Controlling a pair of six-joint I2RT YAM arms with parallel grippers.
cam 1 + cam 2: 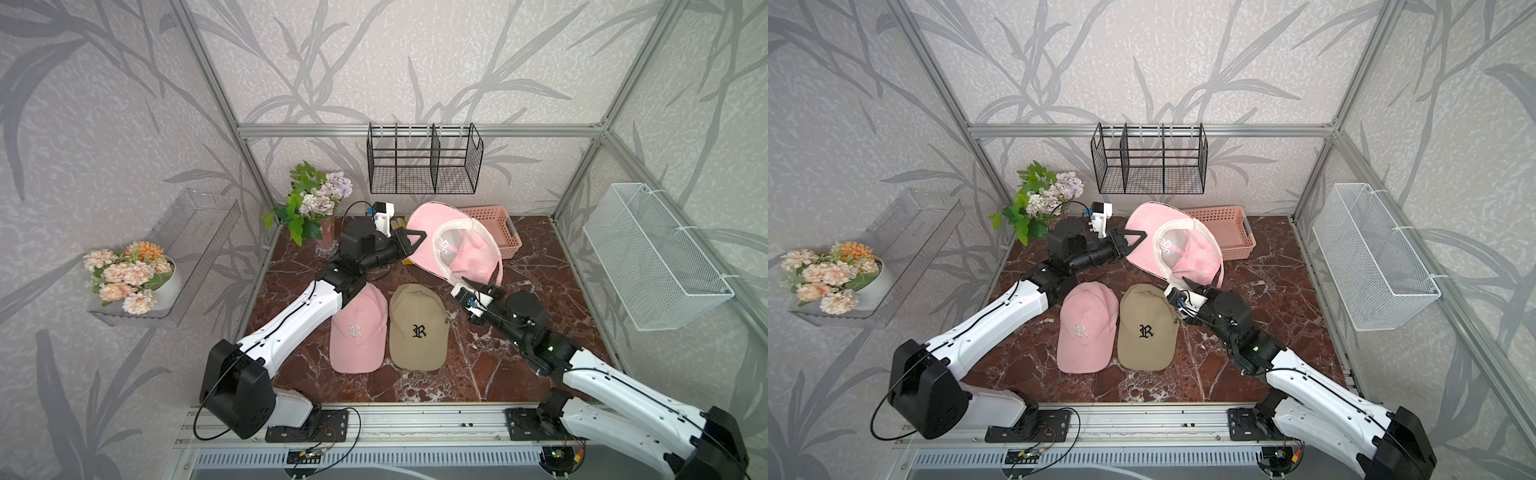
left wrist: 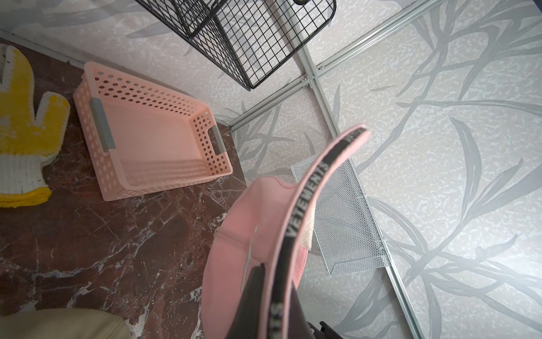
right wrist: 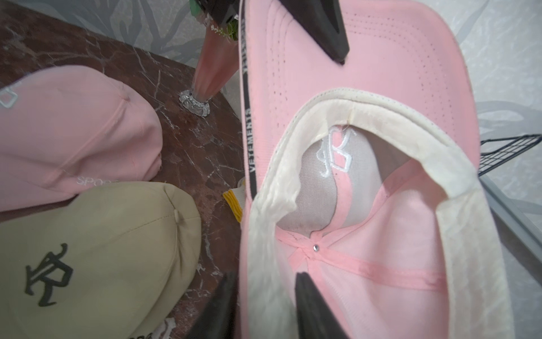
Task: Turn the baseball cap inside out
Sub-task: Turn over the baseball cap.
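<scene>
The baseball cap [image 1: 467, 255] hangs clear of the bench [image 1: 498, 365] at the back, between the two arms, in front of the pink basket [image 1: 500, 226]; the left pincer [image 1: 415, 240] is clenched on the brim's edge, one black finger lying flat on the brim's underside in the right wrist view. The right pincer [image 1: 469, 284] straddles the opposite rim, its fingers [image 3: 311, 305] either side of the white sweatband [image 3: 381, 117]; whether it is clenched on that cloth, and how firmly, I cannot tell.

The hold makes sense - the stiff brim is the anchor, leaving the soft crown slack and its hollow exposed, so it can probably be pushed through the opening; the lining and seam tapes show, but the crown has not yet been inverted.

The cap's long axis runs brim to rear rim, slanting from high at the back-left down toward the right arm; the brim points up and away, the opening faces the top views - tilted, not level. A tan cap [image 1: 417, 328] and a second pink cap [image 1: 357, 332] lie crown-up on the bench in front, well apart from it.
</scene>
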